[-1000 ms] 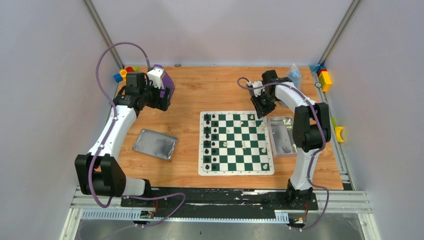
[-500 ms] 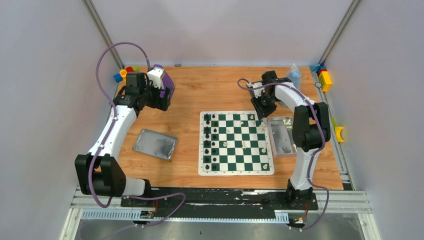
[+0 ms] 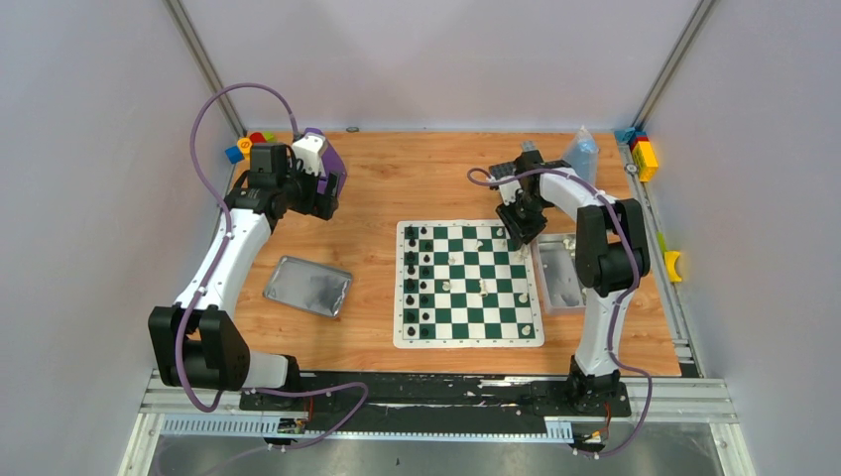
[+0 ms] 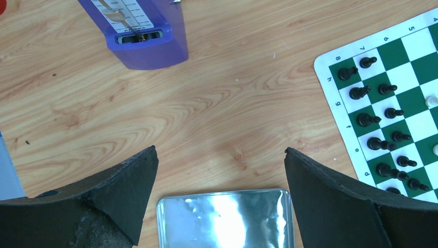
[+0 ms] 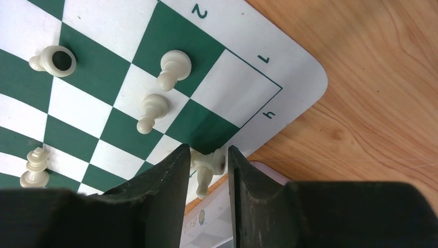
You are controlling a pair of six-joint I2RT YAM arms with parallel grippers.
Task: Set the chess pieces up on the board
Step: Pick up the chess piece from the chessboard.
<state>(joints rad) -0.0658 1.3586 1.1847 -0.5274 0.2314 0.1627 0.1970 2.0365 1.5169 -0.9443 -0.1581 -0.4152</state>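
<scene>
The green and white board [image 3: 468, 283] lies mid-table. Black pieces [image 3: 418, 283] stand in two columns on its left side, also seen in the left wrist view [image 4: 379, 116]. A few white pieces [image 3: 483, 288] are scattered on the board. My right gripper [image 3: 520, 230] hangs over the board's far right corner, closing on a white piece [image 5: 209, 165] lying sideways at the corner [image 5: 248, 88]. Other white pieces [image 5: 173, 67] stand near it. My left gripper [image 3: 322, 193] is open and empty over bare wood, far left of the board.
A silver tin lid [image 3: 308, 286] lies left of the board, and shows in the left wrist view [image 4: 224, 219]. A clear box [image 3: 560, 273] with white pieces sits right of the board. A purple metronome [image 3: 325, 164] and coloured blocks [image 3: 248, 144] stand at the back left.
My right gripper has dipped a little at the board's far right corner, closing on the white piece. The left arm has not moved.
</scene>
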